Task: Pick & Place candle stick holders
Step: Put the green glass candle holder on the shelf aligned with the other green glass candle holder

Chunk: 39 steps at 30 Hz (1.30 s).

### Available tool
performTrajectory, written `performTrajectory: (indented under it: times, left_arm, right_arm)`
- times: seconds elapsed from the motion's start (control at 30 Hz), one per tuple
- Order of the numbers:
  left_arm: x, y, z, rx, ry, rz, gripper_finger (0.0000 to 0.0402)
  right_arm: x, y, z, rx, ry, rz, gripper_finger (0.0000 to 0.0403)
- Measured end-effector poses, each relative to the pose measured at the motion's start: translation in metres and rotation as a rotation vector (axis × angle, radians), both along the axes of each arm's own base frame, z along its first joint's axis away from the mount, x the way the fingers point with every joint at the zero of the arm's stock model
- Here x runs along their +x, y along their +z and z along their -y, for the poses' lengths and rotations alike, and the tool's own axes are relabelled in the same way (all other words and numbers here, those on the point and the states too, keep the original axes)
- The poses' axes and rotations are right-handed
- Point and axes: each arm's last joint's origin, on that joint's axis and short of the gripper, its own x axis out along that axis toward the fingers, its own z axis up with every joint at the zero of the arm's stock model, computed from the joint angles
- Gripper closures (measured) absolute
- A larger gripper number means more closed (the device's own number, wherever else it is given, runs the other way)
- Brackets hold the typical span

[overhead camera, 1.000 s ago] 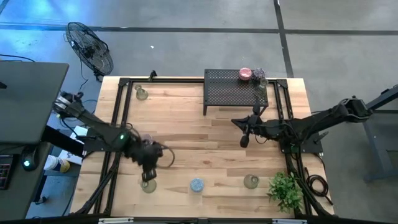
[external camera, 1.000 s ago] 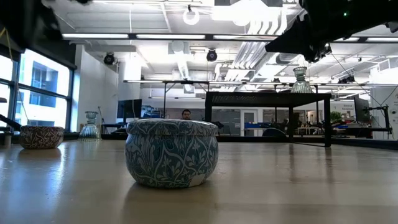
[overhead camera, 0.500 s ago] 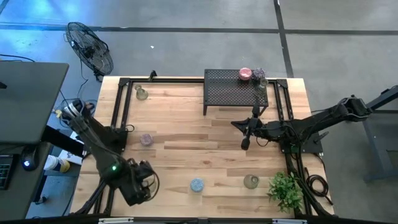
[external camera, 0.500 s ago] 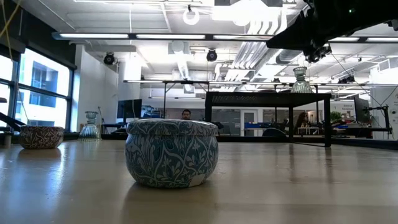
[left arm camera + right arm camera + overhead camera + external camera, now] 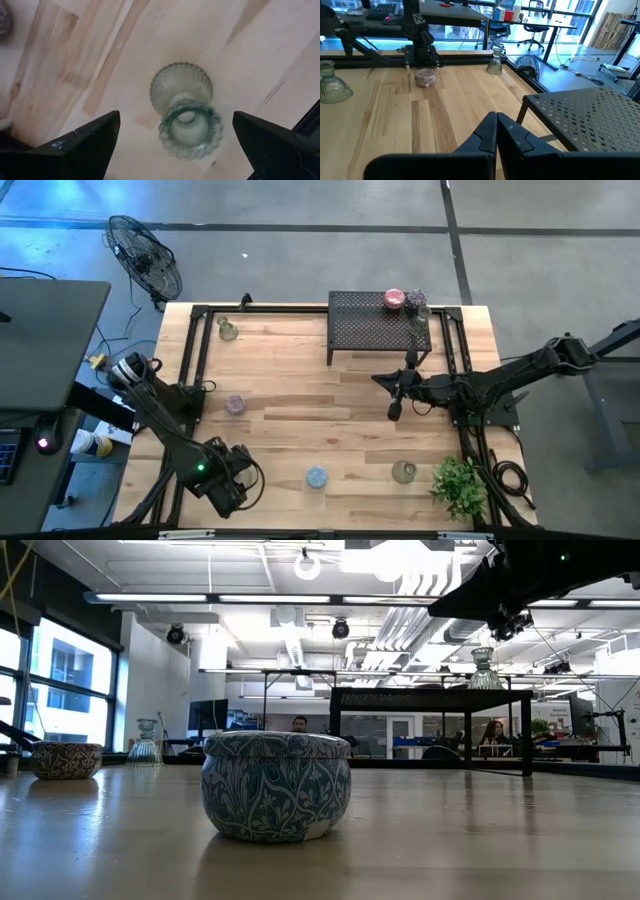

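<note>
Now the left gripper (image 5: 228,492) hangs over the near left corner of the light wooden table (image 5: 300,390), its jaws wide apart above a ribbed pale-green glass candle holder (image 5: 185,117) that stands on the wood. Farther right, the right gripper (image 5: 393,409) waits with fingers pressed together, near the black perforated metal shelf (image 5: 378,323). A blue patterned round tin holder (image 5: 316,477) sits at the near edge.
</note>
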Motion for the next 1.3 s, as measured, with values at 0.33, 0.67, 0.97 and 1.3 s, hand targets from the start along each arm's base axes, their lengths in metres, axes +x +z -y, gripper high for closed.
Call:
performTrajectory:
  times: [0.33, 0.67, 0.97, 1.3]
  left_arm:
    - [0.005, -0.015, 0.007, 0.005, 0.01, -0.041, 0.0099]
    - [0.004, -0.004, 0.007, -0.007, -0.045, -0.067, 0.0241]
    - [0.036, 0.045, -0.037, 0.067, -0.071, 0.028, 0.0241]
    - [0.128, 0.045, -0.138, 0.172, -0.308, 0.258, 0.0241]
  right_arm:
    - [0.0, -0.001, 0.0, -0.006, -0.004, -0.008, 0.0403]
    - [0.0, -0.001, 0.0, -0.01, -0.003, -0.01, 0.0403]
    - [0.0, -0.001, 0.0, -0.003, -0.005, -0.008, 0.0403]
    - [0.0, -0.001, 0.0, -0.003, -0.005, -0.009, 0.0403]
